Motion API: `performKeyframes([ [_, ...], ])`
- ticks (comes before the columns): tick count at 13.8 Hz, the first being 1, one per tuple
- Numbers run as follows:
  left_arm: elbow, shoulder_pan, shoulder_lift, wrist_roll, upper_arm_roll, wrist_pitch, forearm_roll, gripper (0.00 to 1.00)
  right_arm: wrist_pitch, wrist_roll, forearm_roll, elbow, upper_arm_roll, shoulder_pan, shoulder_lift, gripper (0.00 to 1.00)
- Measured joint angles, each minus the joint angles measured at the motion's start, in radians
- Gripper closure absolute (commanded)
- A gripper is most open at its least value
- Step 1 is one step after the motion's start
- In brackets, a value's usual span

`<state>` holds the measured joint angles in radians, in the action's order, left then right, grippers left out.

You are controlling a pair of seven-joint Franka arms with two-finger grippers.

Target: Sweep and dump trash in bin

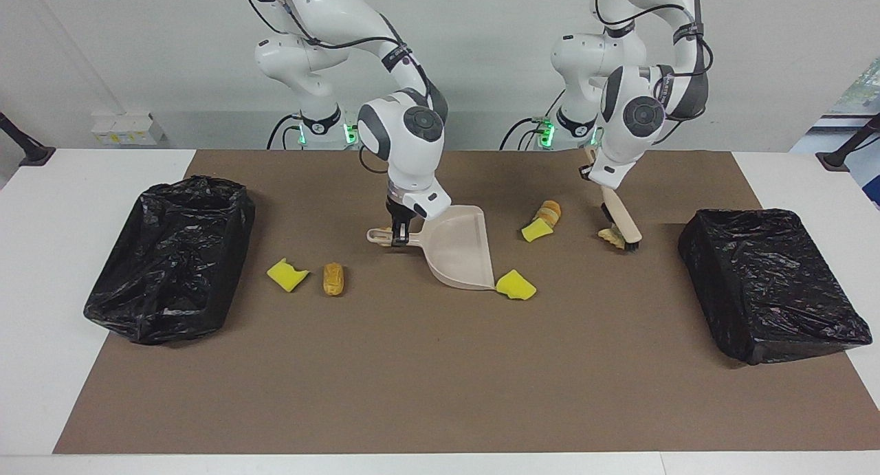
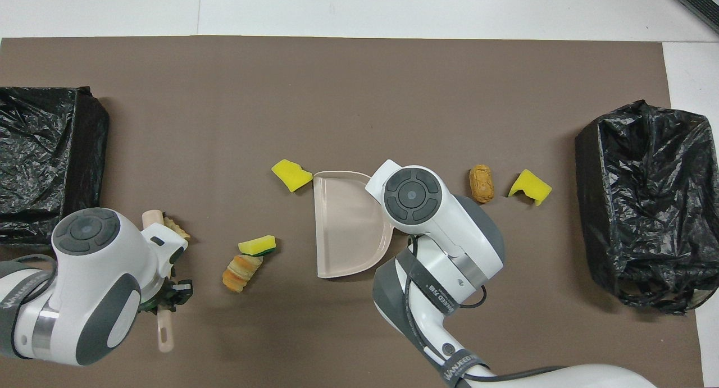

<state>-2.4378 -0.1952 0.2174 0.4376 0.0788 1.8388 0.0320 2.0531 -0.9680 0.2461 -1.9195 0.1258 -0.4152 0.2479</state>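
My right gripper [image 1: 399,235] is shut on the handle of the beige dustpan [image 1: 460,252] [image 2: 345,225], which rests on the mat. A yellow sponge chunk [image 1: 516,284] [image 2: 290,176] lies at the pan's lip. My left gripper [image 2: 168,290] is shut on the beige brush [image 1: 620,218], whose black bristles touch a flaky golden scrap [image 1: 610,236] [image 2: 177,229]. Between brush and pan lie a green-faced sponge [image 2: 257,245] and a croissant piece [image 2: 241,268]. A bread piece [image 1: 333,279] and another sponge [image 1: 287,274] lie toward the right arm's end. This is the trash in view.
Two bins lined with black bags stand on the brown mat, one [image 1: 168,255] at the right arm's end and one [image 1: 770,282] at the left arm's end. White table [image 1: 41,255] borders the mat.
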Motion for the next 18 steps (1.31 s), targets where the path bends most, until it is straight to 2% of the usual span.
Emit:
performKeyframes([
  [4, 0.012, -0.159, -0.037, 0.060, 0.004, 0.079, -0.045, 1.00, -0.001, -0.002, 0.016, -0.002, 0.000, 0.000, 0.000, 1.00],
  [6, 0.057, -0.207, -0.062, 0.070, 0.006, 0.074, -0.059, 1.00, -0.001, -0.003, 0.017, -0.002, 0.000, 0.000, 0.000, 1.00],
  [9, 0.177, -0.222, -0.102, 0.071, 0.005, -0.015, -0.062, 1.00, -0.001, -0.003, 0.017, -0.002, 0.000, 0.000, 0.000, 1.00],
  [12, 0.241, -0.222, -0.090, 0.080, -0.002, -0.196, -0.062, 1.00, -0.009, -0.011, 0.056, -0.002, 0.000, 0.000, -0.001, 1.00],
  [14, 0.217, -0.221, -0.061, 0.147, -0.003, -0.271, -0.062, 1.00, -0.021, -0.011, 0.072, -0.001, 0.000, 0.000, -0.002, 1.00],
  [18, 0.083, -0.221, 0.003, 0.327, -0.001, -0.235, -0.062, 1.00, -0.022, -0.011, 0.088, 0.020, -0.001, 0.003, 0.001, 1.00],
])
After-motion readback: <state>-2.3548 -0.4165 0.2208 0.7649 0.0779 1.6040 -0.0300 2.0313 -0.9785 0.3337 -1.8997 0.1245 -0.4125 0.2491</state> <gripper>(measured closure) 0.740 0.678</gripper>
